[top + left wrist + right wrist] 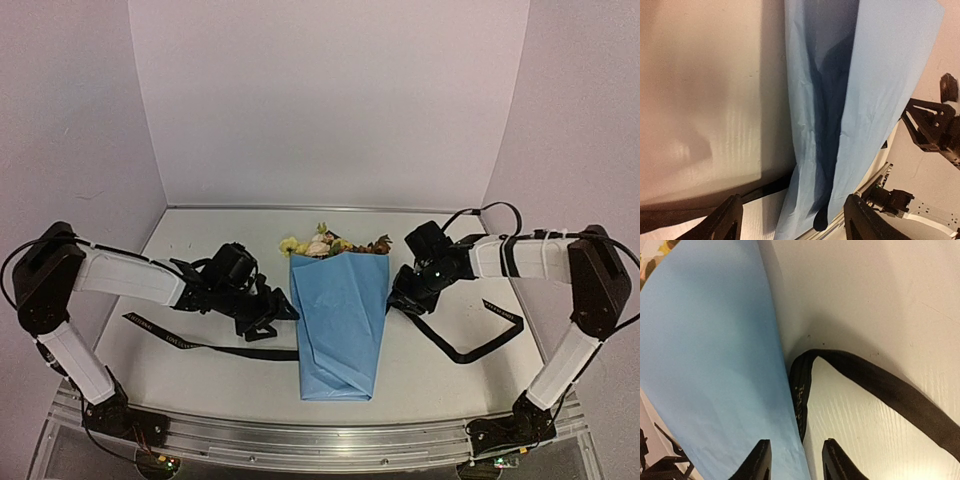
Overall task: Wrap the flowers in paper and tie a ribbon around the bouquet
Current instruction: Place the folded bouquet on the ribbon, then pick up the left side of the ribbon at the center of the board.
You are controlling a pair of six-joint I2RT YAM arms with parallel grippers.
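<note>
Bouquet: blue cone flat on tabletop, flowers at far end. Ribbon trailing from both sides. Left gripper wide apart. Right gripper narrowly parted.

Soft overhead light; blurred, glare-streaked wrist views.

Bouquet blocks frame centre, left gripper and right gripper flanking. Ribbon crosses lower table. Open tabletop upper left.

A robotics lab cell: plain white panel walls enclose a white tabletop, with two black-and-white robot arms bolted to a silver aluminium rail.
</note>
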